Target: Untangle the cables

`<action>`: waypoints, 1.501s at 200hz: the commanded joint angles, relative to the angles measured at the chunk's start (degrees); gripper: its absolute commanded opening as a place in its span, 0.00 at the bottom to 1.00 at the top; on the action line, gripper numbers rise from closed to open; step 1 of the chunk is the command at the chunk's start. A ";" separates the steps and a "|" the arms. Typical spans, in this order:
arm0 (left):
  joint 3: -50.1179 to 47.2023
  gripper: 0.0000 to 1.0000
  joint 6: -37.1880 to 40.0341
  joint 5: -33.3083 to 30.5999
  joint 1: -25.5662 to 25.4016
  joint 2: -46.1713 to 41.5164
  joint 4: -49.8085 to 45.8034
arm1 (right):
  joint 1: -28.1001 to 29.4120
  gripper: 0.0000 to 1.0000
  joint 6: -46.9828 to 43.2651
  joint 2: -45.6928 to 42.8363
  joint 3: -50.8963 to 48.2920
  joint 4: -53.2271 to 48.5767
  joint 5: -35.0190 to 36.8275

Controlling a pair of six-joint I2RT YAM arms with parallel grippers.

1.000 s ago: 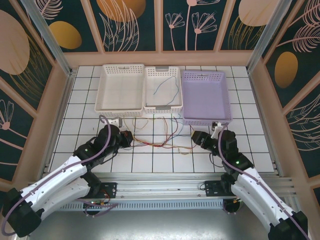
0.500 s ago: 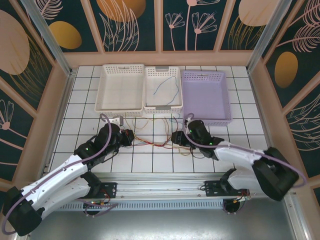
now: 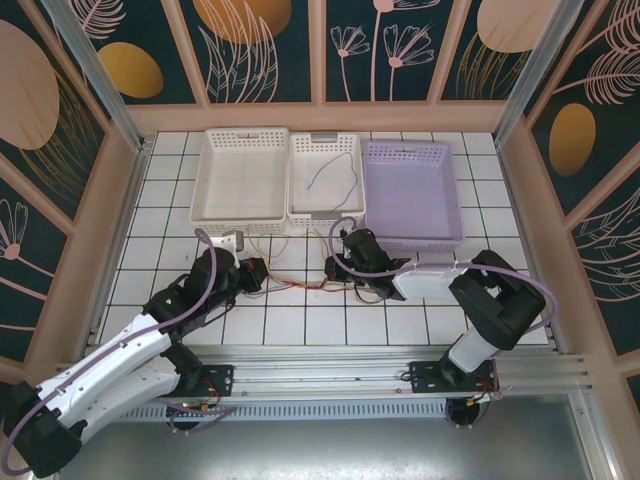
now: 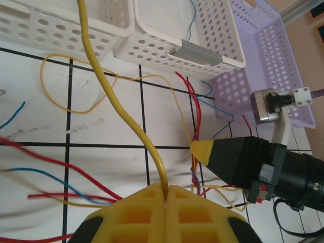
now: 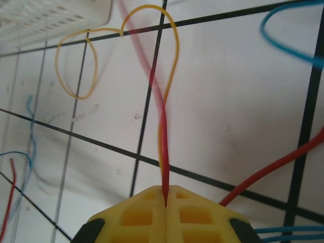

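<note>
The cables lie as a tangle of thin red, yellow and blue wires on the white tiles in front of the baskets. My left gripper sits at the tangle's left end. In the left wrist view it is shut on a yellow cable that rises away toward the baskets. My right gripper reaches in from the right. Seen from the right wrist, it is shut on a red cable, with a yellow loop running alongside. Its yellow tip also shows in the left wrist view.
Three baskets stand in a row behind the tangle: a white one, a middle white one holding a blue wire, and a purple one. Loose blue and red strands lie beside the right gripper.
My right arm has swung left from the table's right side to the tangle, and its gripper has shut on the red cable. The left gripper has stayed put, still holding.
</note>
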 commanded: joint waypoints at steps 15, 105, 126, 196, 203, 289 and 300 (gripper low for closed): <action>-0.19 0.00 0.28 -0.10 0.12 -2.21 -0.70 | 0.30 0.00 -0.49 -0.05 0.52 -1.70 3.93; 12.82 0.00 5.15 -12.86 0.10 -9.80 -18.55 | -5.51 0.00 1.39 -9.76 -10.68 -5.30 11.88; 17.52 0.00 6.99 -15.96 0.10 -10.14 -22.63 | -7.40 0.00 1.07 -14.05 -13.37 -6.71 13.24; 34.60 0.00 12.02 -23.56 0.10 -8.31 -30.39 | -12.66 0.00 -0.07 -25.86 -18.46 -11.56 15.44; 36.03 0.00 12.51 -23.60 0.11 -7.69 -30.39 | -12.62 0.00 0.00 -26.16 -18.56 -11.63 15.40; 41.37 0.00 14.06 -20.33 0.10 -2.32 -26.65 | -9.35 0.00 -0.73 -30.00 -19.92 -6.99 9.76; 40.88 0.00 14.29 -20.03 0.10 -1.50 -25.37 | -7.66 0.00 -1.16 -30.11 -19.66 -6.08 9.64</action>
